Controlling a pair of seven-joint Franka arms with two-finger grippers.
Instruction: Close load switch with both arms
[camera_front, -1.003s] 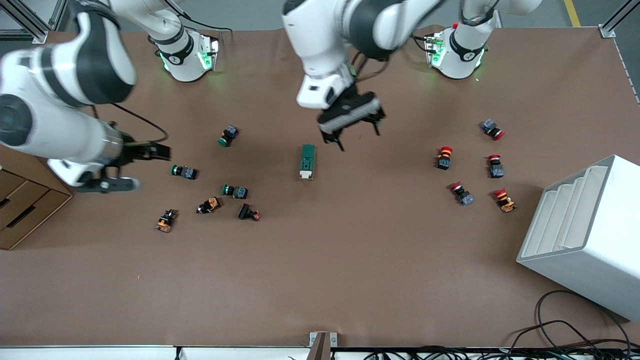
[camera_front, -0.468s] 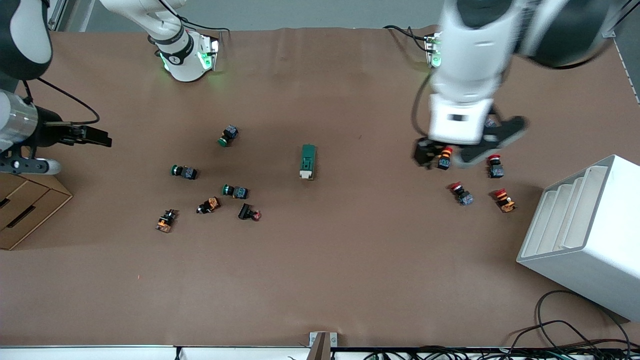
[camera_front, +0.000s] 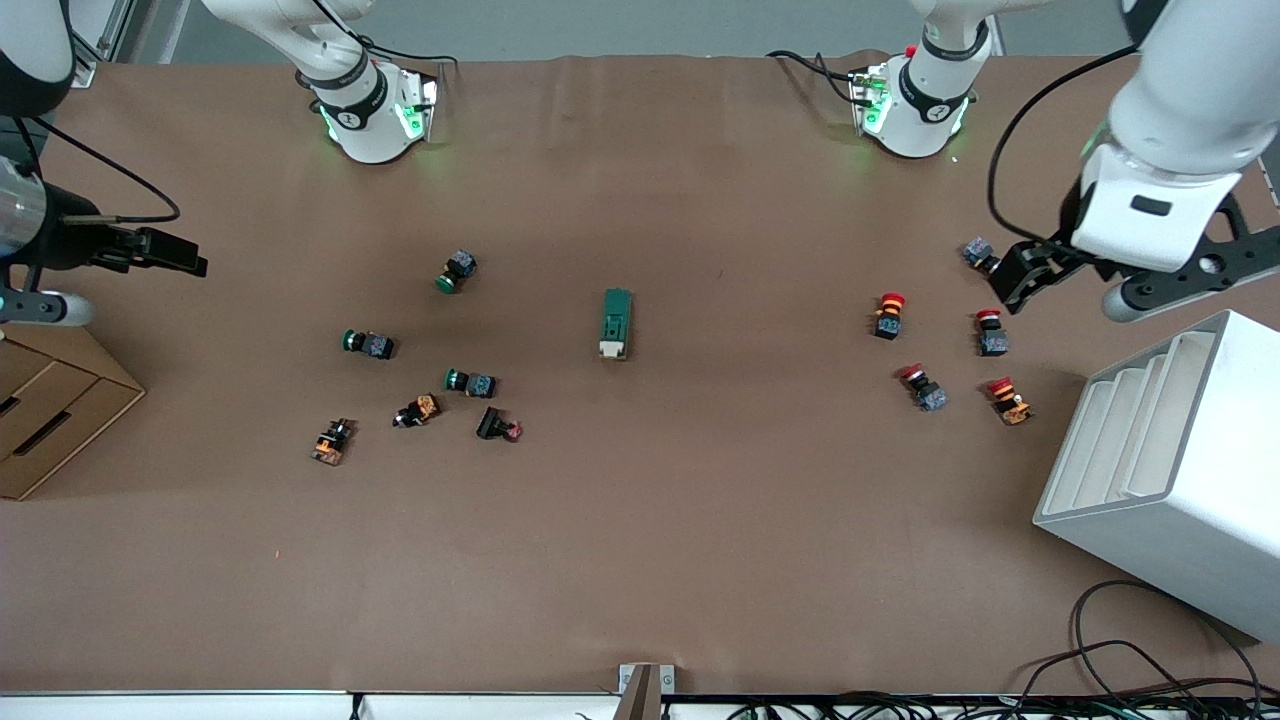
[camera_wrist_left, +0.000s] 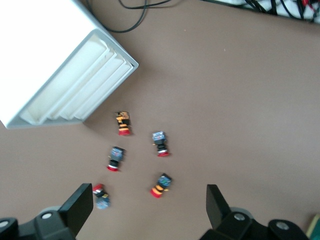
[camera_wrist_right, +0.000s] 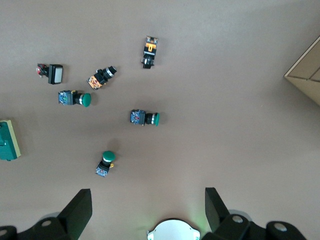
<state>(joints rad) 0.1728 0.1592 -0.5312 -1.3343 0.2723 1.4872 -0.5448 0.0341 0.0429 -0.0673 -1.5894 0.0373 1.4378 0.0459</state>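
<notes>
**Green load switch alone mid-table, both arms pulled out to the ends**

Dark green w/ a cream end piece, the load switch (camera_front: 616, 322) lies flat on the brown table (camera_front: 700, 520), roughly centred betw. the two button clusters; its cream end points toward the front camera. We see nothing touching it. In the right wrist view only its edge shows (camera_wrist_right: 8, 141).

Left gripper (camera_front: 1115, 285) hangs over the left arm's end of the table, near the red-capped buttons (camera_front: 889, 314) and the white stepped bin (camera_front: 1180, 460). Its fingers (camera_wrist_left: 80, 207) stand wide apart, holding nothing.

Right gripper (camera_front: 165, 250) hangs over the right arm's end of the table, near the cardboard box (camera_front: 50, 400). Fingers (camera_wrist_right: 77, 210) spread wide too, nothing betw. them. Green-capped buttons (camera_front: 368, 343) lie on the table, closer to the load switch than this gripper is.
</notes>
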